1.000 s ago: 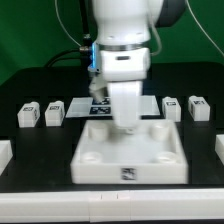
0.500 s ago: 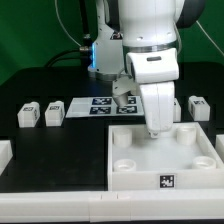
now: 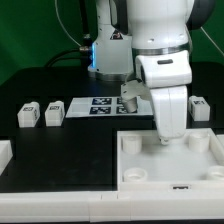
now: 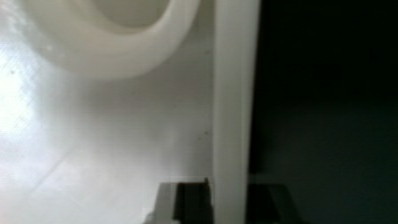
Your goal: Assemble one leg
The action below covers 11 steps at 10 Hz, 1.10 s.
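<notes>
Evidently the jaws are clenched on the far rim wall of the white panel (image 3: 185, 160), which runs between them in the wrist view; held by that one thin edge, the panel may pivot or slip. Near its far edge one leg (image 3: 198, 108) stands where a swing could strike it, while a second leg (image 3: 54, 113) and a third leg (image 3: 28, 115) sit ungrasped, close together, beside the marker board (image 3: 100, 106) on the tabletop (image 3: 60, 150).

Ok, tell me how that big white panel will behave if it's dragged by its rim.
The white panel looks like rigid moulded plastic, so it probably stays stiff. Its broad flat base suggests sliding, not tipping. The claw grips only one thin wall, so it may pivot.
</notes>
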Available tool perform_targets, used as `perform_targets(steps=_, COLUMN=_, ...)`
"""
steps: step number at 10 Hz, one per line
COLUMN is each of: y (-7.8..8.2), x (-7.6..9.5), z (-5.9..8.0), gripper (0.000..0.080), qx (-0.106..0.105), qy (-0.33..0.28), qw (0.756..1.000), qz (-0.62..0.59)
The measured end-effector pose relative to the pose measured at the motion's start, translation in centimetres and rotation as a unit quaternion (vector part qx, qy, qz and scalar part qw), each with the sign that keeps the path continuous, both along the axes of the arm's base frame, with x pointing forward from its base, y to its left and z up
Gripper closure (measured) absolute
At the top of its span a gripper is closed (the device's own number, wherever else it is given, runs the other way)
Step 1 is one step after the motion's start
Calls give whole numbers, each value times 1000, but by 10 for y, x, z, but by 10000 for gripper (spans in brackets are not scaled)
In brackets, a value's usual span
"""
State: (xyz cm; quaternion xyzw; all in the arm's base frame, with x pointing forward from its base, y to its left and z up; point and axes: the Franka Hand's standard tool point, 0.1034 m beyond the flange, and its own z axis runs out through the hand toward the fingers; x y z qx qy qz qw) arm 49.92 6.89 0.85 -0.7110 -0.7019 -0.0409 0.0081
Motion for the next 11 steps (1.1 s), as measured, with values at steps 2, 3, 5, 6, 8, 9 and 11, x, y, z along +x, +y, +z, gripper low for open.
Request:
perform_targets(steps=2, y=1, x=4, z=-1, gripper=742, qx=-5, qy=9, qw=1000, qz=-5)
perform_targets(steps=3, y=0, x=5, z=-1, gripper=742, qx=-5, qy=7, qw=1000, qz=1)
perform_targets(steps=5, y=0, x=5, z=-1, gripper=742, qx=-3, qy=4, qw=1000, qz=0)
perform_targets(steps=6, y=-1, x=4, z=-1, gripper=742, qx=-4, qy=4, qw=1000, qz=0)
perform_targets(steps=8, y=-1, x=4, z=-1, gripper=547, qx=-4, qy=5, qw=1000, qz=-1)
perform_targets(steps=9, y=-1, x=4, z=-1, gripper=364, qx=-4, qy=5, qw=1000, qz=-1)
perform_targets(steps=11, y=-2, x=4, z=-1, gripper=199, qx=-4, qy=5, qw=1000, qz=-1)
